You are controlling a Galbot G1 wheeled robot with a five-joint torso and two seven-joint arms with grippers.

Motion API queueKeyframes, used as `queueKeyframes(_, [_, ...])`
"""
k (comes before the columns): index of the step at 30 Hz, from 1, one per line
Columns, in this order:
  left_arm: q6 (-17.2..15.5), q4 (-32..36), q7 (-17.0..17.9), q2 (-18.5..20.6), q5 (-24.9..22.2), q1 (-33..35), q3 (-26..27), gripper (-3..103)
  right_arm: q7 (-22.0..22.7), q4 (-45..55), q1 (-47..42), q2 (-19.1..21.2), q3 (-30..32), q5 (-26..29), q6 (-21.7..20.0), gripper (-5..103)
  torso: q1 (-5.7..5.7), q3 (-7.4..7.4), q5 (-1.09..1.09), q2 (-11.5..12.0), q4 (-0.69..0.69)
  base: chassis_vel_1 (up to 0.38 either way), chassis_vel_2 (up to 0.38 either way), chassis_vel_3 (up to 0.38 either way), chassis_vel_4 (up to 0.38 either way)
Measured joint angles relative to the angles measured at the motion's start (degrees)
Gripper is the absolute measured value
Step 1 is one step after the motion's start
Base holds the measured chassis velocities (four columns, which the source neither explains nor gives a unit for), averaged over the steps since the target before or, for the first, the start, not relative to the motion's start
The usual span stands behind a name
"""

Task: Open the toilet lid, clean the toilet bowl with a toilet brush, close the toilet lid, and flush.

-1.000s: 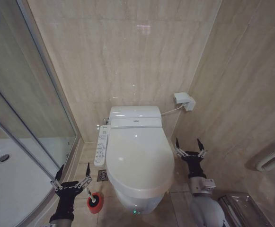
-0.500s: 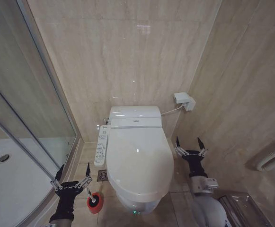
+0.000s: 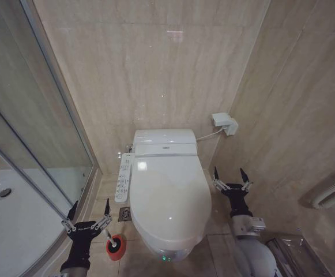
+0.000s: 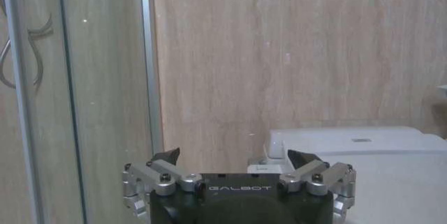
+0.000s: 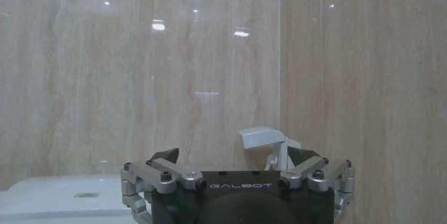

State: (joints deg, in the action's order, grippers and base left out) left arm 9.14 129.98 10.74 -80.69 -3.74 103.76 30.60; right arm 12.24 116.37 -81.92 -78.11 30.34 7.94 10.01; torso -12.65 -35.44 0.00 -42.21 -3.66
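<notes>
The toilet lid (image 3: 168, 193) is down, a glossy white oval over the toilet against the back wall; it hides the toilet bowl. The lid's edge shows beside the tank (image 4: 412, 182) in the left wrist view. The toilet brush (image 3: 116, 244) stands in a red holder cup on the floor left of the toilet. My left gripper (image 3: 87, 209) is open with nothing in it, just left of and above the brush. On the toilet's right side my right gripper (image 3: 230, 176) hangs open and holds nothing, clear of the lid's rim.
A glass shower screen (image 3: 34, 133) and white shower tray (image 3: 11, 219) fill the left. A white control panel (image 3: 123, 180) sits on the toilet's left side, a floor drain (image 3: 124, 214) below it. A white wall box (image 3: 224, 123) with hose is at right; a ribbed hose (image 3: 331, 193) far right.
</notes>
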Motion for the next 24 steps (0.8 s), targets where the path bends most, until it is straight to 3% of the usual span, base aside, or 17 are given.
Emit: queueKeyframes(24, [0.0, 0.0, 0.0, 0.0, 0.0, 0.0, 0.0, 100, 0.0, 0.0, 0.0, 0.0, 0.0, 0.0, 0.0, 100, 0.0, 0.0, 0.0, 0.0, 0.0, 0.0, 0.0, 0.0, 0.0])
